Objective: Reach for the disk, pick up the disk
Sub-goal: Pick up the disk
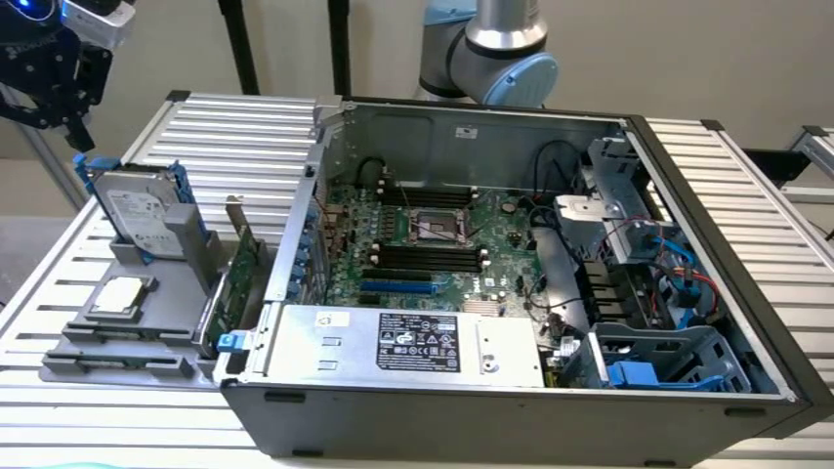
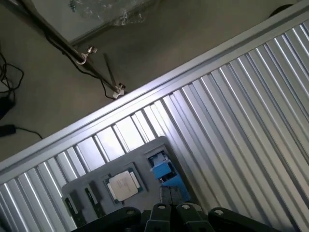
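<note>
surface: we're on a ribbed aluminium-slat worktop (image 1: 729, 186) carrying an open grey desktop PC case (image 1: 521, 293); bare floor beyond the worktop's edge in the wrist view.
fixture: grey plastic holder tray (image 1: 117, 337) sits near the worktop's edge on the exterior view's left, just beside the case.
disk: flat silver-grey metal hard drive with white label and bright blue side rails (image 1: 135, 210) stands upright in the tray's slot at the end nearest the gripper; in the wrist view we see its blue rail end-on (image 2: 166, 174).
other parts: small square silver chip (image 1: 120, 293) lies flat in the tray beside the disk; large silver box with black label (image 1: 404, 342) is mounted in the case along its front edge. Neither is the target.
gripper: black two-finger gripper (image 1: 78, 137) hangs above the disk's top edge, not touching it; fingers together, nothing held.
step: we judge this as reach, close to the target, grasp not begun.
next move needs: jaws spread wider than the disk, centred across its blue rails.
risk: closing off-centre could tilt the disk in its slot.
</note>
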Controlling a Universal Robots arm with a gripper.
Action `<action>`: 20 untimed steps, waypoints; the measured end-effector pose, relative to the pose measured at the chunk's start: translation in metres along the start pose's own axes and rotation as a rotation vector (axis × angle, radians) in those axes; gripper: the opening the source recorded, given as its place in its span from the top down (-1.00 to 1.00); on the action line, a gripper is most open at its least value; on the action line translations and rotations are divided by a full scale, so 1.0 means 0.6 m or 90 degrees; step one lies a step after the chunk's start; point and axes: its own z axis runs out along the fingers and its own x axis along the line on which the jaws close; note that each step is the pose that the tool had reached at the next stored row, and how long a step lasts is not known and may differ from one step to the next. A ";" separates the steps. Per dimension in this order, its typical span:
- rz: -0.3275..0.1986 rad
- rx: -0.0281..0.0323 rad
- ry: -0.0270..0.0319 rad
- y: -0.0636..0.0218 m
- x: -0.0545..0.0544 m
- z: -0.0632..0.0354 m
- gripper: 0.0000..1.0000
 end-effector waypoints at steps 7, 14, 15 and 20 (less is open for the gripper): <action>-0.081 -0.0001 0.0049 0.000 0.000 -0.001 0.79; -0.162 -0.0001 0.0096 0.000 0.000 -0.001 0.79; -0.173 -0.0001 0.0102 0.000 0.000 -0.001 0.79; -0.217 0.0004 0.0126 0.001 -0.001 -0.001 0.79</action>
